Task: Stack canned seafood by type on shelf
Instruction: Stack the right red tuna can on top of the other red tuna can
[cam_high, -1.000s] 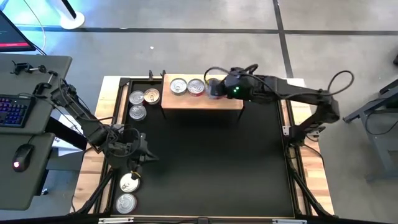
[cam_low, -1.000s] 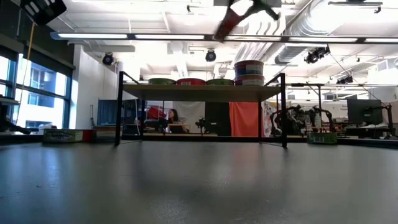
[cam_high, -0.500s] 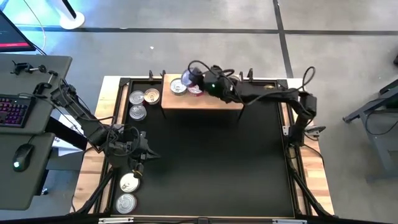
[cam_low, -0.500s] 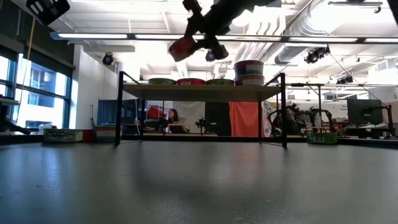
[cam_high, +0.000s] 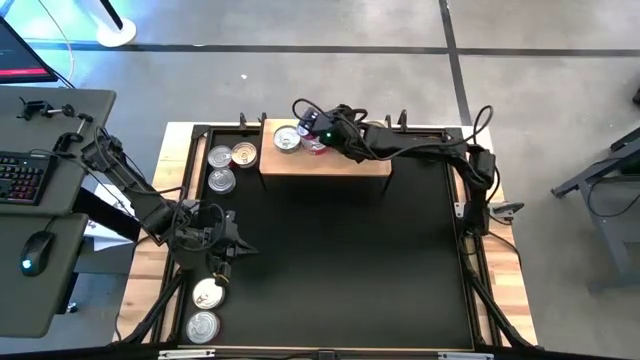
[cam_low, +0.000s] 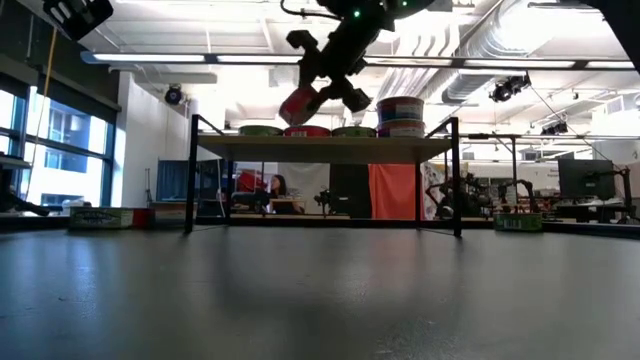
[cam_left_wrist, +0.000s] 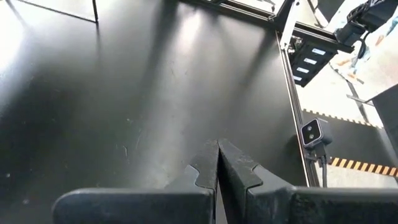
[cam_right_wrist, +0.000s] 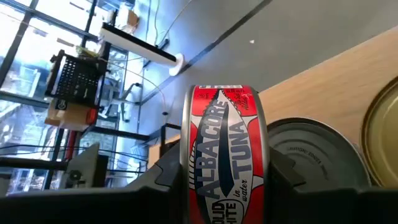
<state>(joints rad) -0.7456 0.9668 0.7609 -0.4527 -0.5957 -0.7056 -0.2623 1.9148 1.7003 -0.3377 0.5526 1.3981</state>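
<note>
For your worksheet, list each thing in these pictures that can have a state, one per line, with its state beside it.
Right gripper: shut on the red tuna can, above the shelf.
Red tuna can: held on edge, tilted, in the air.
Left gripper: shut, empty, over the black mat.
Shelf: holds tins, one stack at its right end.
Loose tins: lying flat beside the shelf.

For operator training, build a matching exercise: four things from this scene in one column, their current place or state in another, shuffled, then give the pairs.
Things:
1. red-label tuna can
2. left pincer
3. stack of blue-purple cans
4. two silver-lid cans

Places or states:
A. shut, over the black mat
B. standing on the right part of the shelf
C. held on edge in the right pincer, above the shelf
D. lying on the mat, at its left edge, near the left arm's base

Pairs: 1-C, 2-A, 3-B, 4-D
</note>
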